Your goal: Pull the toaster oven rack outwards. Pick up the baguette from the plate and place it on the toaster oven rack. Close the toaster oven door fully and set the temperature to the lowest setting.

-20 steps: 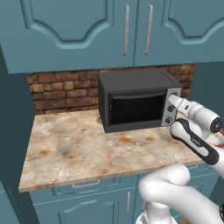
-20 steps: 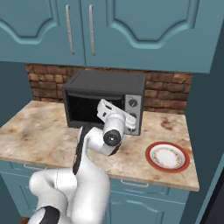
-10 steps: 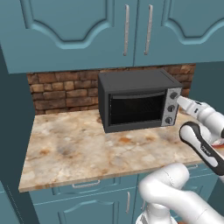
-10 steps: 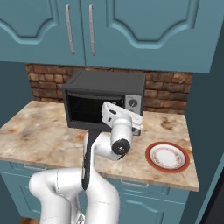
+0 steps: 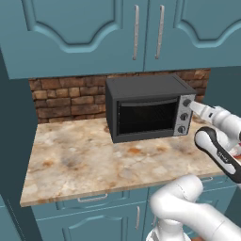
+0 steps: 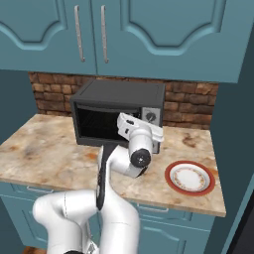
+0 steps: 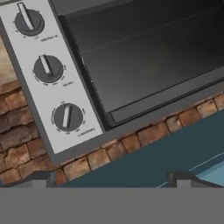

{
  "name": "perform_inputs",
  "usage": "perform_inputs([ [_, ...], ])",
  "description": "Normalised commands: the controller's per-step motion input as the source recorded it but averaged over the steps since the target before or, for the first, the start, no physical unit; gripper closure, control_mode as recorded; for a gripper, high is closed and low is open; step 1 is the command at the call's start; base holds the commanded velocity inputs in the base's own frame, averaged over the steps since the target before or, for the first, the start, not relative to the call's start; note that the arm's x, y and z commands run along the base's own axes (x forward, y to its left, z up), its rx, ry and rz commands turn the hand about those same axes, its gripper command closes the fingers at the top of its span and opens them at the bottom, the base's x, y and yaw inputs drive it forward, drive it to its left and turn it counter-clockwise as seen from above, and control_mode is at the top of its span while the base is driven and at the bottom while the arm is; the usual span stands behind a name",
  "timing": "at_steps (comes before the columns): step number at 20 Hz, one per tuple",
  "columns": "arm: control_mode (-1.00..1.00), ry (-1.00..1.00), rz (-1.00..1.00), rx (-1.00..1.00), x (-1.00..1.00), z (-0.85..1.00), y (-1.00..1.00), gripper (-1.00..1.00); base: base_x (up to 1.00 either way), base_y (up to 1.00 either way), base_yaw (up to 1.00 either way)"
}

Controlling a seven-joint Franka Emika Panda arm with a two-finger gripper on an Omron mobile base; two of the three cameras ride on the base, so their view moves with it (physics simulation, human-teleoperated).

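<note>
My gripper [image 5: 187, 101] is hanging wide open w/ nothing in it, right by the top knob [image 7: 28, 20] of the toaster oven [image 5: 146, 106]. Its door [image 5: 148, 117] is shut. The plate [image 6: 190, 177] is sitting on the counter [image 5: 94, 162].

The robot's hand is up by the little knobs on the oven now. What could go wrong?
The gripper is open beside three similar knobs on the silver control panel, stacked close together, so it might grab or bump the wrong one.

The hand view is rolled sideways, so it might turn the knob the wrong way and not reach the lowest setting.

The plate sits near the arm's wrist, so a wide swing might nudge it.
</note>
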Motion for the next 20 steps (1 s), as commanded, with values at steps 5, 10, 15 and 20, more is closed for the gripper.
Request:
perform_inputs([
  [5,-1.00,-0.18,0.00,-0.01,0.01,-0.35,-0.02,-1.00,0.00,0.00,0.00],
  [10,-1.00,-0.18,0.00,0.00,0.02,-0.26,-0.07,-1.00,0.00,0.00,0.00],
  [15,-1.00,-0.03,0.00,0.00,0.06,0.00,-0.14,-1.00,0.00,0.00,0.00],
  [20,-1.00,0.00,0.00,0.00,0.17,0.04,-0.10,-1.00,0.00,0.00,0.00],
])
